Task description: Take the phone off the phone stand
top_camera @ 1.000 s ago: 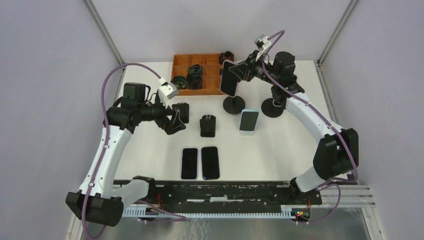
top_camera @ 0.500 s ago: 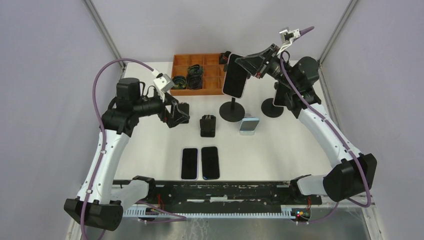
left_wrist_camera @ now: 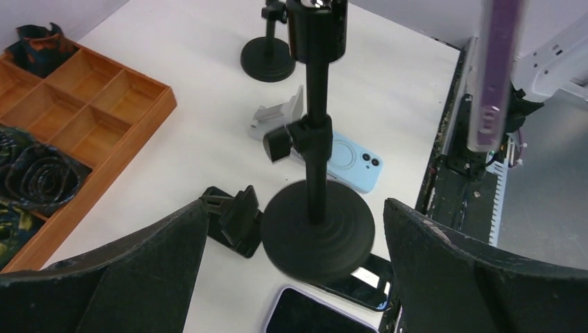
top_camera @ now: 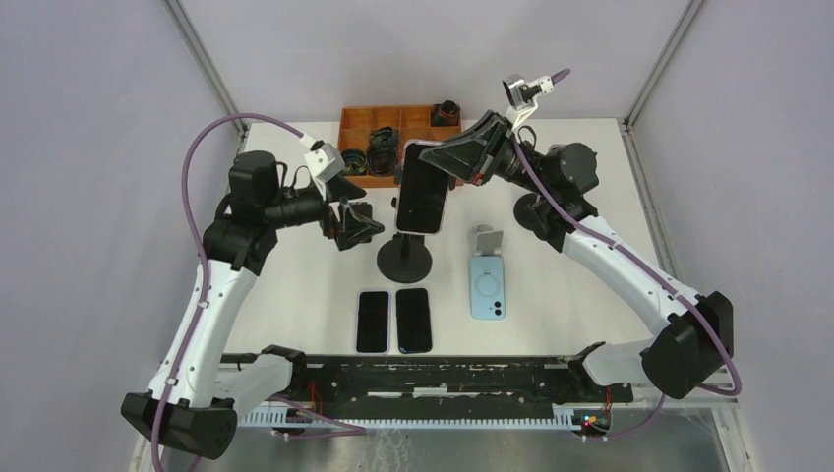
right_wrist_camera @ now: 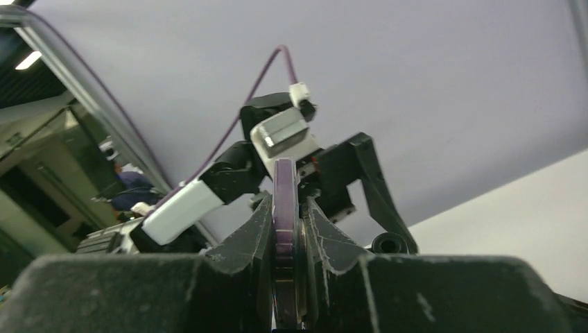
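Purple-edged phone (top_camera: 424, 189) clamped in right gripper (right_wrist_camera: 286, 232); left gripper (top_camera: 362, 224) spread beside phone stand (top_camera: 404, 260).

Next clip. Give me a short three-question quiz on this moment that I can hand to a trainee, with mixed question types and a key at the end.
1. True or false: the right claw is shut on the purple-edged phone.
2. Multiple choice: the light blue phone is
A) lying flat on the table, back up
B) mounted on a stand
C) inside the orange tray
3. Fill the gap: the left claw, facing the black stand, is ___ (open or shut).

Key: 1 true; 2 A; 3 open.
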Available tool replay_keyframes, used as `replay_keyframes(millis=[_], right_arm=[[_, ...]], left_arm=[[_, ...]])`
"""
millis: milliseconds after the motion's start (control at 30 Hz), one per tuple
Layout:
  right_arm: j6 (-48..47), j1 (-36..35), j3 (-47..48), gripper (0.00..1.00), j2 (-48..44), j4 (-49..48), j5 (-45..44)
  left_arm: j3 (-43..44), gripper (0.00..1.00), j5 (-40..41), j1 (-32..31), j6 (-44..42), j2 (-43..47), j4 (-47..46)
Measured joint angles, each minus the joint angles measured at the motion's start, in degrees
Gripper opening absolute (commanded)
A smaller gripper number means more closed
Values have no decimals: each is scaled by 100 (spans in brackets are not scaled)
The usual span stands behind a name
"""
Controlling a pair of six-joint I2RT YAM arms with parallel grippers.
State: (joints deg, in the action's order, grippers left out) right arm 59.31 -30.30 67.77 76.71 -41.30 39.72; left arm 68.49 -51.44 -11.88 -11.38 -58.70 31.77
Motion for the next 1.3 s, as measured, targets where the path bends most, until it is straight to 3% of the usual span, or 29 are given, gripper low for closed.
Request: replay_keyframes(millis=[267,633,733,800,1000,1100,1167,1300], right_arm=[[535,-638,-116,0,63,-817,33],[546,-1523,-225,0,195,-1217,-295],[498,-1740,-225,0,264,-1222,-398],[479,-1834,-225,0,278,-1246,-444],[81,-2044,-400,0,216,-1364,-699],[-68,-2072,-610,7,61,-1427,-859],[-149,-2100,-673,21,-9,-1399,-874],[-400,-2144,-680,36,-109,-1228,-802]], left_arm=[[-166,100,-289,-284,35,155,-184],[-160,97,-866,-601,179,192,-247],[-160,82,-925,-721,280,212,-308],[-160,66,-1029,-758,317,251,-323],[-157,7,-1115,-785,354,380,-317],[-136,2,-1150,-793,275,391,-177],[-79,2,-1150,-813,146,389,9],[111,2,-1147,-813,-142,389,420]])
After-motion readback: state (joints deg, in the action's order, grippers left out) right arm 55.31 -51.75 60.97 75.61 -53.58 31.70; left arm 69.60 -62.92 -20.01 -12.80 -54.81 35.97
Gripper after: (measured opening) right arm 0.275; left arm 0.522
